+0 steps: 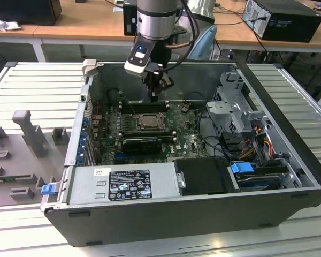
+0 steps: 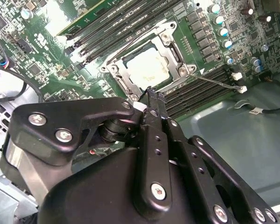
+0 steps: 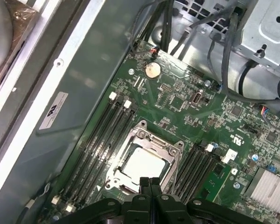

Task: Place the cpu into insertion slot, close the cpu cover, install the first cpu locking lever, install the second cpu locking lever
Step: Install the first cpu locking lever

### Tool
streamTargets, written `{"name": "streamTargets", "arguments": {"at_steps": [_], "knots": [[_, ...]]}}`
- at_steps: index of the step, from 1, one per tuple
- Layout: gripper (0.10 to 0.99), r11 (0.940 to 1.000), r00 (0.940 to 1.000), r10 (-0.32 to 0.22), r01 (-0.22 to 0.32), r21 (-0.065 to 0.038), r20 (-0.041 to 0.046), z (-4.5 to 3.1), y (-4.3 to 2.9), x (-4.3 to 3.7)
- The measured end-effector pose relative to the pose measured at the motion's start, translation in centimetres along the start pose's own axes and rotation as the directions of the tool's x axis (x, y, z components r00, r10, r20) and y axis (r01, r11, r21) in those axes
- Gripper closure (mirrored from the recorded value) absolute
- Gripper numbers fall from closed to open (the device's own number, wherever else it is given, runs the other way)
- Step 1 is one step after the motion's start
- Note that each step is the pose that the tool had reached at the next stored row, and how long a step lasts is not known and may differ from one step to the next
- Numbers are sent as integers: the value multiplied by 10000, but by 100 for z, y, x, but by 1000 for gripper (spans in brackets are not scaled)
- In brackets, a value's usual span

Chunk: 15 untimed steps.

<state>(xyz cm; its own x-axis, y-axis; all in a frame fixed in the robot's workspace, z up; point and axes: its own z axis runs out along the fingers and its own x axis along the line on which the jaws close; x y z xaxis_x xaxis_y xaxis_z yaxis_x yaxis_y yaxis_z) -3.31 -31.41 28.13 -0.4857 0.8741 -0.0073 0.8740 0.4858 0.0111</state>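
Right under the gripper [image 1: 157,88], inside the open computer case [image 1: 294,139]: the insertion slot [image 1: 134,123], set in the green board [image 3: 177,100]. Hanging just over it, with fingertips [image 3: 143,183] pressed tight together. Just past those tips in the first wrist view, the cpu [image 3: 142,164], pale and square, lying flat in the slot. Down over it, the cpu cover [image 3: 161,140], with the chip showing through the hole in the middle. Long black memory slots [image 3: 102,140] off to both sides. By one corner of the slot in the second wrist view, a thin metal lever [image 2: 214,80], maybe sticking out and not hooked down; hard to tell.
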Motion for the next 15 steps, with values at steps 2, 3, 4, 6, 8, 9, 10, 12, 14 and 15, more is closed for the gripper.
{"name": "streamTargets", "arguments": {"at_steps": [2,3,4,6,8,9,10,12,14,15], "knots": [[980,9999,9999,-154,154,-1,-2,0,0,0],[980,9998,9998,-204,204,-1,-2,0,0,0],[980,9996,9996,-291,291,-2,-3,0,0,0],[980,9989,9989,-460,460,-4,-5,0,0,0],[980,9979,9979,-649,649,-5,-7,0,0,0],[980,9970,9970,-770,770,-6,-8,1,0,0],[980,9962,9962,-866,866,-6,-9,1,0,0],[980,9931,9931,-1174,1174,-9,-12,1,0,0],[980,9886,9886,-1503,1503,-12,-15,1,0,0],[980,9873,9873,-1587,1587,-13,-16,2,0,0]]}}
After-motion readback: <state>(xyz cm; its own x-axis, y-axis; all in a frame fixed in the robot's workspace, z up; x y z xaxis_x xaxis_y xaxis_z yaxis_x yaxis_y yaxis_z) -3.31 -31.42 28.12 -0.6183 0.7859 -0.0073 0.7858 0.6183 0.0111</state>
